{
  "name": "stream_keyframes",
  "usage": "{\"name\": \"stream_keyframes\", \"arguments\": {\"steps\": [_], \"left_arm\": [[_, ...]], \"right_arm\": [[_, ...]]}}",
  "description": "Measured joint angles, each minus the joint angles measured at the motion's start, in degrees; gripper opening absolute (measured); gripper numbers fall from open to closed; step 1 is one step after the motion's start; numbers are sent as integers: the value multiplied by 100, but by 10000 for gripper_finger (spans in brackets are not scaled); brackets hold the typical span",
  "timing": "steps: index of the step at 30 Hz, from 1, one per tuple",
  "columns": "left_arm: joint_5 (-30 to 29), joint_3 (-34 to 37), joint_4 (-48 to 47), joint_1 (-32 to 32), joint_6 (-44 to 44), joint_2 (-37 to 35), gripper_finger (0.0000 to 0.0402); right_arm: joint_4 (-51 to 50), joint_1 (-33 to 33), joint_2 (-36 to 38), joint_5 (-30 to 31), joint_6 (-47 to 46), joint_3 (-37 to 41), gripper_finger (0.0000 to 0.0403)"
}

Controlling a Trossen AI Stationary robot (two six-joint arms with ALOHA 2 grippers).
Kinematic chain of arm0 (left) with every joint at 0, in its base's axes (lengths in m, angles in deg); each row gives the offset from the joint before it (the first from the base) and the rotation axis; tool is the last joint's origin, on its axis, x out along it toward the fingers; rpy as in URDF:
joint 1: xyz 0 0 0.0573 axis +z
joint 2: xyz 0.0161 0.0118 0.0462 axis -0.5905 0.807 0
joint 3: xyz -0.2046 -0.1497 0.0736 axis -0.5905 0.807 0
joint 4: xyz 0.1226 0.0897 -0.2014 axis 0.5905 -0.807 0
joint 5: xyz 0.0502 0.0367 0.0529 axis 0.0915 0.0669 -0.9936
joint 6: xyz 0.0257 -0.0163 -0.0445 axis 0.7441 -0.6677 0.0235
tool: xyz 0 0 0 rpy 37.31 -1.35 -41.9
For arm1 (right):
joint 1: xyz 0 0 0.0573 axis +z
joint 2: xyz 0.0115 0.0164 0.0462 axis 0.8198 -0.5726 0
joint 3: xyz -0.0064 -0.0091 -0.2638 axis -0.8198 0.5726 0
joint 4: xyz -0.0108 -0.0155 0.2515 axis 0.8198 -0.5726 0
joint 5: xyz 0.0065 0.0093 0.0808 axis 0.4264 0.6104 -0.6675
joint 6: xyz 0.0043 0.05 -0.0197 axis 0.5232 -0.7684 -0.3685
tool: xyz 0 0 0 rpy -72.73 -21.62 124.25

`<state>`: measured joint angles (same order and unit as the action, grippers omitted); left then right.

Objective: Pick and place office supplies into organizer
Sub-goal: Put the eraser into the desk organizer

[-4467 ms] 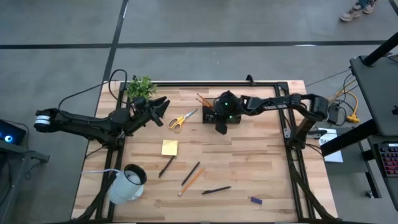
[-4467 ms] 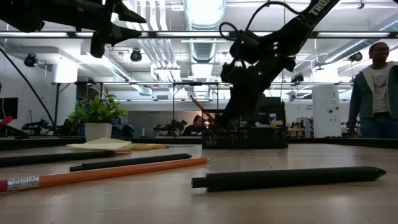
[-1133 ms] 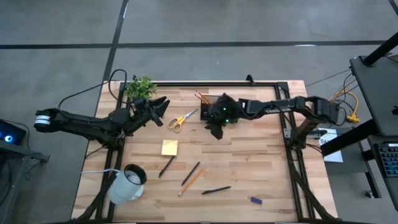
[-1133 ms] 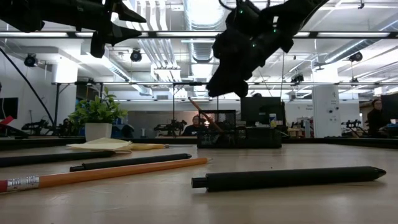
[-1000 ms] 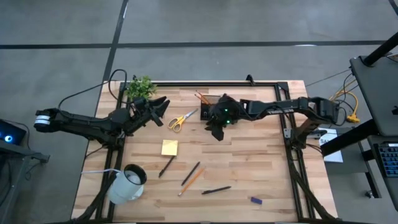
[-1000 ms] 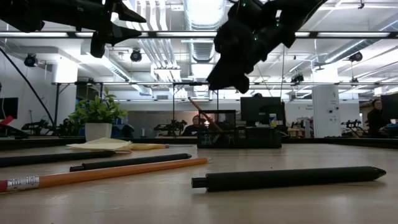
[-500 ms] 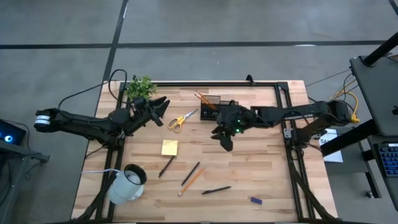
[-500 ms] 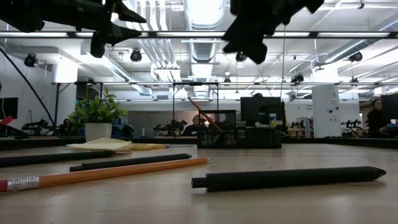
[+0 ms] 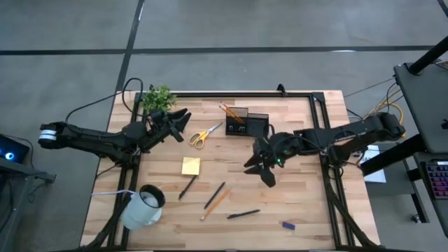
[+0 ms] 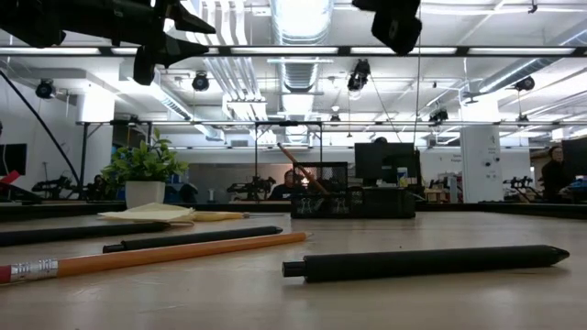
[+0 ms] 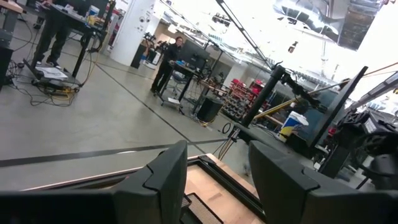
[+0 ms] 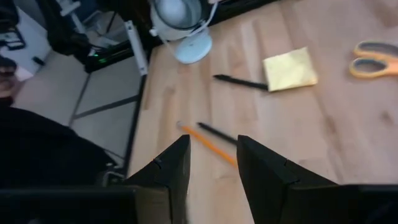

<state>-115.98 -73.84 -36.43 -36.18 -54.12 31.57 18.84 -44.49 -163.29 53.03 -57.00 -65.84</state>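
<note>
Office supplies lie loose on the pale wood-slat table (image 9: 294,203). Seen from above, the black box-shaped organizer (image 9: 246,123) sits near the far edge, at about twelve o'clock from the table's middle, with thin orange pencils (image 9: 228,111) leaning out of its left compartment toward ten o'clock. Just to its left lie the yellow-handled scissors (image 9: 205,134), long axis running from seven to one o'clock, handles at the lower left. The square yellow sticky-note pad (image 9: 190,166) lies flat at about eight o'clock from the organizer. Nearer the front, a dark pen (image 9: 187,187), a second dark pen (image 9: 214,195) and an orange pencil (image 9: 215,204) all slant from seven to one o'clock, while a third dark pen (image 9: 243,213) lies nearly crosswise. A small dark eraser-like bit (image 9: 288,225) sits near the front right.

The right gripper (image 9: 262,168) hovers above bare table at five o'clock from the organizer, its fingers parted and holding nothing; its wrist view looks between them at the pad, scissors and a white mug (image 12: 181,23). The left gripper (image 9: 183,116) hangs above the far left corner beside a small green plant (image 9: 158,96), fingers spread, empty.

Only the low view shows the pencil's metal ferrule and the smooth matte barrel of the nearest pen (image 10: 426,262); it also shows a person (image 10: 557,173) far behind.
</note>
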Motion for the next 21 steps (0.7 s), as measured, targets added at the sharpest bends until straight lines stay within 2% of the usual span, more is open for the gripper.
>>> {"name": "stream_keyframes", "arguments": {"steps": [15, 21], "left_arm": [[0, 0, 4, 0, -4, 0, 157], [-1, 0, 4, 0, -10, 0, 157]], "right_arm": [[-533, 1255, -62, 321, -1336, 0, 121], [-877, 1839, -62, 871, -1856, 0, 121]]}}
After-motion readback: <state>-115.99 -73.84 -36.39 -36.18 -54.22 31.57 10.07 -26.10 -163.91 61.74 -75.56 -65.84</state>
